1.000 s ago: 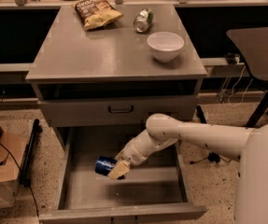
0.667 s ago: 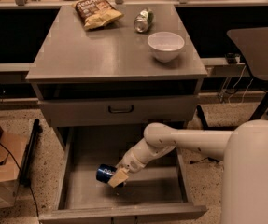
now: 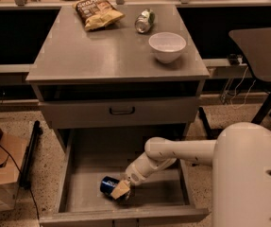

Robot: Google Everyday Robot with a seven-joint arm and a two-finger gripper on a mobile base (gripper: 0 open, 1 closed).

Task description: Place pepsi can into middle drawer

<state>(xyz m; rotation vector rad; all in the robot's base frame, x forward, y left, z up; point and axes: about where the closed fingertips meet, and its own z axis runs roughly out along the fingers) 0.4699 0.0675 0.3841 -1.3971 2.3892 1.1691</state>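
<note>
gripper (image 3: 120, 191) opening at pepsi can (image 3: 107, 185), can on its side low in front part of open middle drawer (image 3: 92, 157); upper drawer front (image 3: 121, 111) above arm; bowl (image 3: 167, 47), chip bag (image 3: 97, 12), silver-green can (image 3: 145, 21) on cabinet top (image 3: 102, 56)

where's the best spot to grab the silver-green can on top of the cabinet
Across the middle of its round body, from straight above: the silver-green can lies on its side on the cabinet top, so its curved sides are exposed. The end effector is down in the middle drawer, at the pepsi can.
</note>
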